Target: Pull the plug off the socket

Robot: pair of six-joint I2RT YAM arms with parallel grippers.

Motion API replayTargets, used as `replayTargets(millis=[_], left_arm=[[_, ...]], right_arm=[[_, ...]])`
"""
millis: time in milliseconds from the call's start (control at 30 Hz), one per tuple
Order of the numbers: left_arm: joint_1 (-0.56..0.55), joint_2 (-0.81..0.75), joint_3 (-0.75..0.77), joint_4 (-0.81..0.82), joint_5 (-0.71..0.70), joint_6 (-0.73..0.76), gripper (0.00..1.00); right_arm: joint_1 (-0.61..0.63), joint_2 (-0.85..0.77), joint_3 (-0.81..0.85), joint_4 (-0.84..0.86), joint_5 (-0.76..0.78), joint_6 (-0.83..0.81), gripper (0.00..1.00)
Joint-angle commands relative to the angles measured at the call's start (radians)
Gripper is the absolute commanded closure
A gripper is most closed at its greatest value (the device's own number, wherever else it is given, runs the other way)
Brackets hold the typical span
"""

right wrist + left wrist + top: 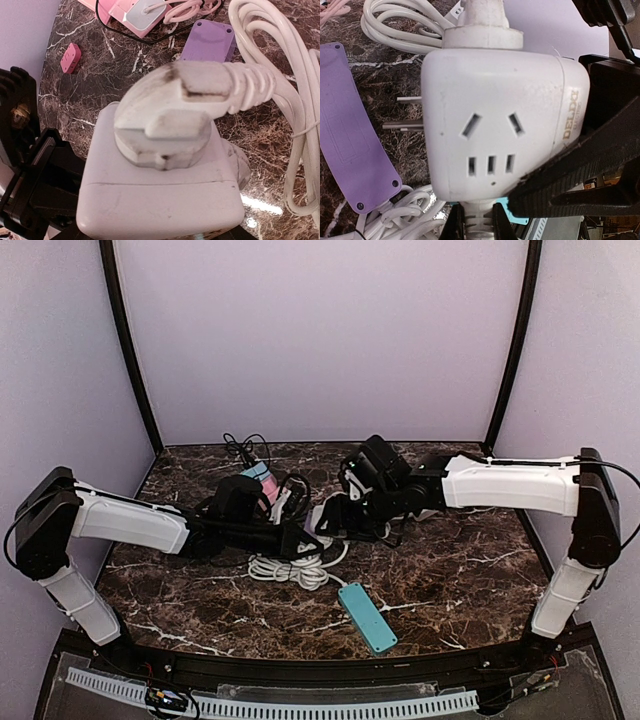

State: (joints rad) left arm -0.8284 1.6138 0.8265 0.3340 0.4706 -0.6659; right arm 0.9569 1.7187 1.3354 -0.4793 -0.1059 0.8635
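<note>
Left gripper (478,225) — pinched tight on the ribbed neck of the white plug (490,125). Plug (165,120) — fully seated in the socket. Right gripper (335,518) sits close beside it; it is more than half open; I cannot tell whether its fingers are moving.

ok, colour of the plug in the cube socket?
White round plug, dark scuffs; best in right wrist view.

Two arms are seen in the top view, each built from smooth white shell segments joined by rounded black joints: the left arm (130,522) at the frame's left, the right arm (510,485) at its right. A thin black cable (530,462) is run along the right arm's white segment. The left gripper (308,543) and right gripper (335,518) are finished in matte black.
</note>
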Motion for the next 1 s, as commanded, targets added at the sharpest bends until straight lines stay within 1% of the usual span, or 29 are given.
replayTargets(millis=[0, 67, 167, 233, 300, 333, 433, 533, 733, 967], left_arm=[[0.005, -0.016, 0.004, 0.016, -0.002, 0.032, 0.99], [0.005, -0.016, 0.003, 0.015, -0.001, 0.033, 0.99], [0.005, -0.02, 0.002, 0.012, -0.001, 0.034, 0.99], [0.005, -0.022, 0.0, 0.013, 0.0, 0.036, 0.99], [0.004, -0.025, -0.003, 0.016, 0.009, 0.04, 0.99], [0.004, -0.026, -0.004, 0.017, 0.013, 0.043, 0.99], [0.003, -0.026, -0.004, 0.017, 0.042, 0.052, 0.99], [0.004, -0.039, -0.008, -0.004, 0.04, 0.071, 0.99], [0.016, -0.058, -0.027, 0.004, 0.044, 0.068, 0.99], [0.021, -0.045, -0.011, 0.003, 0.081, 0.07, 1.0]], right_arm=[[0.009, 0.018, 0.026, -0.015, -0.001, 0.003, 0.4], [0.009, 0.019, 0.025, -0.016, 0.002, 0.005, 0.45], [0.009, 0.013, 0.025, -0.016, 0.017, 0.01, 0.6], [0.009, 0.007, 0.027, -0.018, 0.039, 0.016, 0.76], [0.008, -0.004, 0.026, -0.017, 0.07, 0.024, 0.96], [0.008, -0.008, 0.025, -0.018, 0.083, 0.026, 1.0], [0.007, -0.011, 0.034, -0.016, 0.102, 0.006, 1.0], [0.007, -0.025, 0.028, -0.014, 0.131, -0.015, 1.0], [0.008, -0.098, -0.051, 0.044, 0.151, -0.045, 1.0], [0.006, -0.126, -0.076, 0.048, 0.169, -0.104, 1.0]])
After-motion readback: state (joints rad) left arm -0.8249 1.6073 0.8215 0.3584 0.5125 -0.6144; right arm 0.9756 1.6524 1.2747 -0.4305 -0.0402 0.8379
